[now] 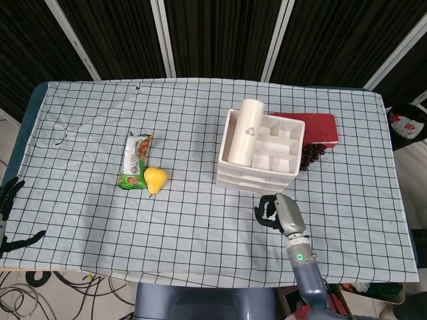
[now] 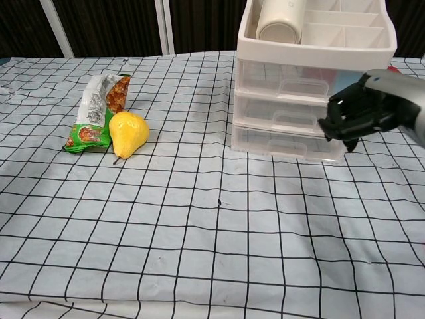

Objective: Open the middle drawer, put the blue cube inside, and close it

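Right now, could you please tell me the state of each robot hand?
Left robot hand: open, holding nothing, at the table's edge.
Right robot hand: fingers curled, holding nothing.

right hand (image 1: 275,210) off drawer unit (image 1: 259,152) | fingers curled | pear (image 1: 155,179) left

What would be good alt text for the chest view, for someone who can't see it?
A white three-drawer organizer with all drawers closed stands on a checkered tablecloth, and the right robot hand, fingers curled and holding nothing, hovers in front of its right end. A white cylinder lies in the organizer's top tray; to the left lie a yellow pear and a snack packet.
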{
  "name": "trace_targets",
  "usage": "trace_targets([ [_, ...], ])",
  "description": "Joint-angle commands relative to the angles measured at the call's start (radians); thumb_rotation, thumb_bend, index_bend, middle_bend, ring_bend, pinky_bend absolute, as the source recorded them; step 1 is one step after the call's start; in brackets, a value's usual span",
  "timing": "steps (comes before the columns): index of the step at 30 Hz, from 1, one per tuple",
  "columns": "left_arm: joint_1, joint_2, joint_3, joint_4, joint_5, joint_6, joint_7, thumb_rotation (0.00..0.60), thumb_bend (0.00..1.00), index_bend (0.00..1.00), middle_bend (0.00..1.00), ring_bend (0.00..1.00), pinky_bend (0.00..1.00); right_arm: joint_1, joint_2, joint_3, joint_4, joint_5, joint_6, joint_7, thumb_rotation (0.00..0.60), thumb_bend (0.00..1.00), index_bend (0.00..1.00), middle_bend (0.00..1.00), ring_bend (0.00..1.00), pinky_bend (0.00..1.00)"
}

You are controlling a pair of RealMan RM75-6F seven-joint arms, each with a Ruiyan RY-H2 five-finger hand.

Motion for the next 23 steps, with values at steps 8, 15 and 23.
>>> trace_targets([
  [8,0.002,-0.007,0.003,0.010,0.003,0.003,0.041,0.600,0.03,0.00,0.00,0.00,0.00,-0.213,0.408,-0.249,0.081,-0.450,0.156,0.116,0.600,0.12,0.00,0.00,0.00,0.17],
  [15,0.001,-0.012,0.000,0.029,-0.003,0.004,0.085,0.600,0.03,0.00,0.00,0.00,0.00,-0.280,0.447,-0.289,0.243,-0.578,0.280,0.106,0.600,0.10,0.00,0.00,0.00,0.16],
  [23,-0.001,-0.018,-0.013,0.035,-0.025,0.003,0.092,0.600,0.03,0.00,0.00,0.00,0.00,-0.304,0.385,-0.272,0.340,-0.616,0.344,0.149,0.600,0.10,0.00,0.00,0.00,0.16],
])
